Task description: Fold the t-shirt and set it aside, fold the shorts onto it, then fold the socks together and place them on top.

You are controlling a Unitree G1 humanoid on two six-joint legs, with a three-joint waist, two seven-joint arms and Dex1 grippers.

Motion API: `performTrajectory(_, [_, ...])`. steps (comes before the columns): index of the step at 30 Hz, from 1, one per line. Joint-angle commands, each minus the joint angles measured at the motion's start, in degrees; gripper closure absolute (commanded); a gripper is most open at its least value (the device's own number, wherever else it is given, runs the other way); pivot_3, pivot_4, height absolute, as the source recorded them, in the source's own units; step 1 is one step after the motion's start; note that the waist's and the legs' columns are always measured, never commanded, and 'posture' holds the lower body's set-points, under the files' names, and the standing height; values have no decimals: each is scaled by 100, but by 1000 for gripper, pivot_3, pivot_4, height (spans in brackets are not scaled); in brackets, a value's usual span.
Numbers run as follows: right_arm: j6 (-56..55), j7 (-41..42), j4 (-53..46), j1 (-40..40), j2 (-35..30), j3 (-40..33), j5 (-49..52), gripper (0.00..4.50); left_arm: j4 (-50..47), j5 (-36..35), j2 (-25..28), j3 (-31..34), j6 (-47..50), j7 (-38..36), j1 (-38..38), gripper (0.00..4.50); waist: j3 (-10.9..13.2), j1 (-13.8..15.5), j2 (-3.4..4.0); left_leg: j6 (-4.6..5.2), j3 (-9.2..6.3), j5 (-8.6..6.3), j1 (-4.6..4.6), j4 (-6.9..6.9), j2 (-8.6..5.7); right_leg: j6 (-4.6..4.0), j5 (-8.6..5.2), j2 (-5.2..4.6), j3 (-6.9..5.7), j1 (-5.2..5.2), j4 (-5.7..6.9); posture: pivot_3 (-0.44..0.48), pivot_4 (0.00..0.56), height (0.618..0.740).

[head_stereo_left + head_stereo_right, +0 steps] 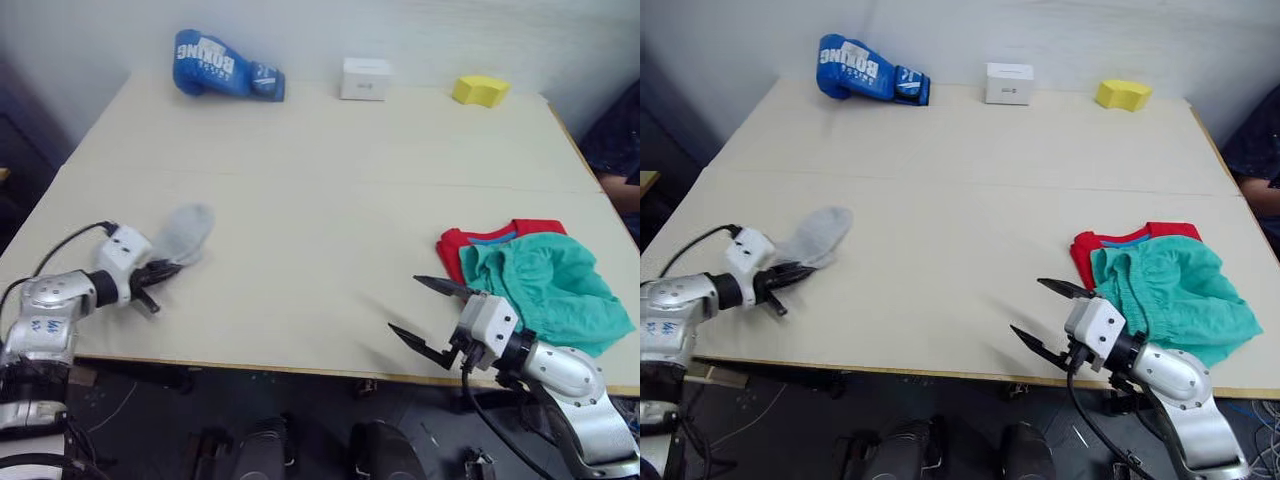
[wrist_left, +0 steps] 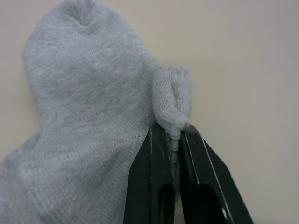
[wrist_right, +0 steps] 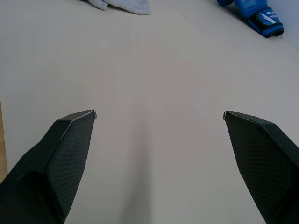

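Two grippers sit low at the near edge of the table [image 1: 330,190]. The left gripper [image 1: 790,274] has its jaws pressed together on a fold of the socks [image 1: 818,235]; in the left wrist view the black fingers [image 2: 152,182] pinch only a small ridge of grey knit at the edge of the cloth. The rest of the socks lies flat on the table, just beyond this gripper. The right gripper [image 1: 428,312] has its jaws spread wide and holds nothing. It hovers over bare table just beside the shorts [image 1: 545,285], which lie bunched on top of the t-shirt [image 1: 458,246] at the right side, so the red cloth shows mostly at the far and left edges.

The main risk seems to be the thin pinch: if the left arm pulls quickly, the fold may slip out, or one sock may come while the other stays behind. The pile also looks rumpled, so socks put on it could slide off.

The left forearm lies low and points inward across the table. The right forearm points forward and to the left, away from the pile. At the far edge stand a glove [image 1: 225,65], a box [image 1: 364,78] and a sponge [image 1: 479,90].
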Motion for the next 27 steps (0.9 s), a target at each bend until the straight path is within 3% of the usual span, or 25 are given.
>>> performTrajectory(1, [-51, 70, -238, 163, -121, -218, 121, 0, -1444, -189, -362, -551, 639, 43, 159, 4488, 0, 58, 0, 3, -1, 0, 0, 0, 0, 2, 1, 0, 0, 4, -6, 0, 150, 740])
performTrajectory(7, [-29, 85, -309, 401, -168, -264, 108, 0, -2563, -193, -1447, -1639, 1334, 299, -392, 4488, 0, 88, -1, 4, 0, 2, -9, 1, 0, 9, 6, 9, -1, 4, -21, 0, 150, 740])
performTrajectory(14, [106, 34, -452, 515, -188, -257, 67, 0, -1986, 169, -2390, -2598, 1367, 492, -1138, 4488, 0, 71, 0, 25, 3, 22, -6, 4, 12, 10, 6, 30, -2, 5, -22, 0, 150, 740])
performTrajectory(20, [239, -60, -554, 559, -143, -220, 19, 0, -1755, 426, -2600, -3135, 1288, 302, -1261, 4488, 0, 80, 0, 28, 1, 21, -9, 10, 12, 9, 6, 30, -3, 6, -25, 0, 150, 740])
performTrajectory(27, [595, -177, -659, 315, -91, 101, -40, 0, -2034, -187, -2507, -2692, 899, -399, -1145, 2371, 0, 72, 0, 27, -3, 20, -10, 11, 14, 9, 5, 26, -3, 8, -27, 0, 150, 740])
